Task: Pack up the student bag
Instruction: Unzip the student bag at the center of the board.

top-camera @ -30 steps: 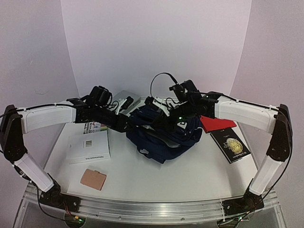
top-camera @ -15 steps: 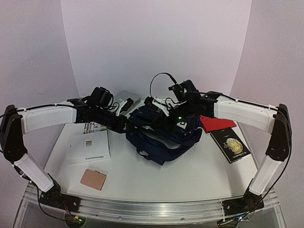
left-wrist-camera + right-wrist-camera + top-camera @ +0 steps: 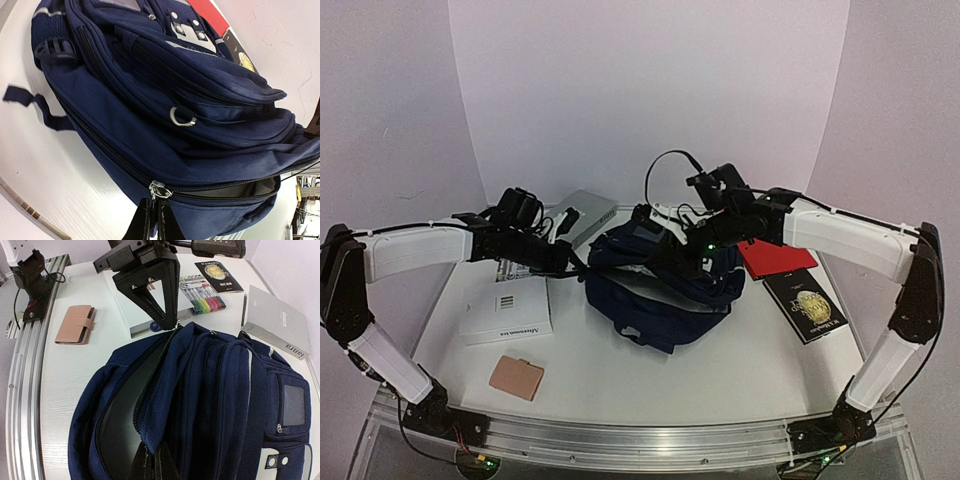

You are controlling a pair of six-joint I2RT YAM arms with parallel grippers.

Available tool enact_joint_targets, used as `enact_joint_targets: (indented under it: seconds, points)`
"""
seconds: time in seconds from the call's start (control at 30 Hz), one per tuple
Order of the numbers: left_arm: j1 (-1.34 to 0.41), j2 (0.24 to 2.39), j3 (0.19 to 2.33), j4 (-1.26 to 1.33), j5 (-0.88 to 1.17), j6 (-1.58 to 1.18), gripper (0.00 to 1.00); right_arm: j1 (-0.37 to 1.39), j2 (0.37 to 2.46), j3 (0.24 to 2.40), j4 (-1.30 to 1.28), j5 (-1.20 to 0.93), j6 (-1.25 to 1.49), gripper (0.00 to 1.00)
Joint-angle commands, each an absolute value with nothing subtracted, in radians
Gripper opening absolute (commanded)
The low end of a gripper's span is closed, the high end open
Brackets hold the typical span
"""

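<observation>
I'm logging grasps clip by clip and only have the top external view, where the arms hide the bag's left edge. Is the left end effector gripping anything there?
Observer: Yes. The left wrist view shows the left end effector shut on the metal zipper pull of the student bag.
Operator: Is that compartment open at all?
Observer: Partly. Past the pull, a gap in the zip shows pale grey lining.
Operator: And the other arm?
Observer: In the right wrist view, the right end effector is shut on the bag's fabric edge beside the open compartment.
</observation>
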State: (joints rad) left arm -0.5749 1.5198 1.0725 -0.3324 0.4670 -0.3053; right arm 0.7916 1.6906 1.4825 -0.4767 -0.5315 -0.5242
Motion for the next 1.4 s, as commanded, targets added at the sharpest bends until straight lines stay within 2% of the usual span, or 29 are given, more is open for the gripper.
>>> enact_joint_targets:
  seconds: [0.0,0.37,0.77,1.0,1.17,1.37]
  points:
    - [-0.535,1.525,1.094,-0.358,0.366,-0.291,0.00,0.781,1.590,1.499,-0.469,-0.601,-0.589,0.00]
    - [-0.491,1.712,1.143,-0.233,0.342,-0.315,0.00,0.781,1.478,1.521,-0.613,-0.672,-0.850,0.00]
    - [-0.429,1.813,1.152,-0.156,0.254,-0.389,0.00,0.771,1.374,1.459,-0.639,-0.620,-0.887,0.00]
    - [-0.426,1.869,1.234,-0.184,0.271,-0.379,0.01,0.762,1.548,1.517,-0.568,-0.637,-0.694,0.00]
    - [-0.425,1.830,1.266,-0.240,0.280,-0.380,0.10,0.762,1.698,1.569,-0.516,-0.659,-0.717,0.00]
    - [-0.425,1.721,1.191,-0.296,0.262,-0.391,0.00,0.756,1.820,1.614,-0.511,-0.645,-0.934,0.00]
